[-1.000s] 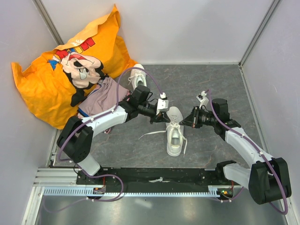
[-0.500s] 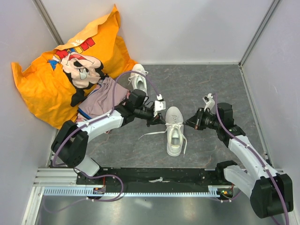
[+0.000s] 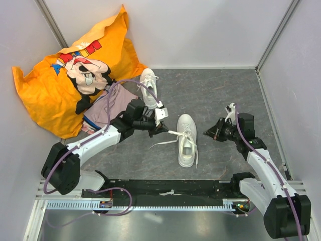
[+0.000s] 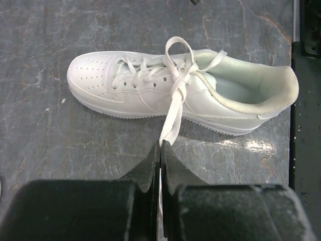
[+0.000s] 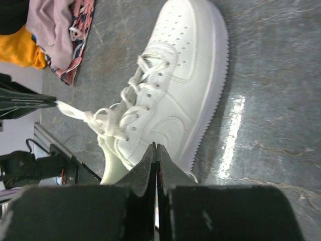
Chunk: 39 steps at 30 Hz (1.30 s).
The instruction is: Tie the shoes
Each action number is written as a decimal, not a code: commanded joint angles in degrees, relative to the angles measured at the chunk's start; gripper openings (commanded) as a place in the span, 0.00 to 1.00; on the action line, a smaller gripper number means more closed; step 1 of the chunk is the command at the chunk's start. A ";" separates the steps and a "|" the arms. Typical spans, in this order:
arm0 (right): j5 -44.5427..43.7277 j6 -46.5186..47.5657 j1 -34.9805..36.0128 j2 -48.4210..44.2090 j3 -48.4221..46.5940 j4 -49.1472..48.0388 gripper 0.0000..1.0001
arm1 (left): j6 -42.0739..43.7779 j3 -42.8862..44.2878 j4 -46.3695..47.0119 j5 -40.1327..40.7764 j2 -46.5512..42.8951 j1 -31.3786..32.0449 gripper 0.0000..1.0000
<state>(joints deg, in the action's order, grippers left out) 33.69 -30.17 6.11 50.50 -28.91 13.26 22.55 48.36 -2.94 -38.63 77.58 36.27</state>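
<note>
The left gripper (image 4: 160, 148) is pinched shut on a flat white lace (image 4: 173, 108) that runs up to the loose loop over the tongue of the nearer shoe (image 3: 186, 143) — it lies on its sole in the middle of the grey table (image 3: 225, 95), toe away from the arm bases. The right gripper (image 5: 156, 147) hovers near that shoe's other side with its fingers pressed together — whether anything is caught between them cannot be told. The second shoe (image 3: 149, 84) lies farther back, beside a pink garment (image 3: 113, 103).
</note>
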 commanded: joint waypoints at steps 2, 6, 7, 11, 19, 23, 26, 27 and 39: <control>0.91 1.87 -2.59 0.03 -0.62 1.16 0.00 | -2.94 0.24 1.97 1.55 -1.74 -0.50 0.02; 9.88 -0.76 -2.51 4.68 -1.32 -4.90 0.13 | -3.82 1.47 2.24 -2.22 0.89 -0.33 0.02; 10.16 -0.85 -2.51 5.48 -1.68 -5.60 0.28 | -4.00 1.82 2.50 -2.50 1.51 -0.15 0.02; 10.69 -2.69 -1.63 10.39 -3.35 -11.41 0.46 | -3.48 2.61 2.76 -3.12 3.54 1.25 0.02; 10.69 -6.12 2.94 14.27 -5.46 -15.45 0.52 | -2.33 5.52 4.43 -4.08 7.14 3.54 0.02; 10.43 -6.56 4.17 14.45 -5.46 -15.98 0.55 | -1.72 7.27 4.43 -4.52 8.98 4.42 0.01; 10.34 -6.30 4.26 14.89 -5.55 -16.07 0.54 | -1.63 7.98 4.52 -4.87 9.60 4.77 0.02; 10.34 -6.48 4.44 15.15 -5.46 -16.16 0.54 | -1.54 8.07 4.52 -4.87 9.78 4.86 0.02; 8.94 -6.48 6.72 16.39 -6.60 -16.34 0.11 | -0.93 8.51 3.64 -3.65 9.61 5.04 0.02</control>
<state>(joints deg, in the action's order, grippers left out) 43.03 -37.08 12.71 67.35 -32.25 -1.52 20.49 54.61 -0.14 -42.13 87.39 41.01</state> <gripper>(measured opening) 0.220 0.023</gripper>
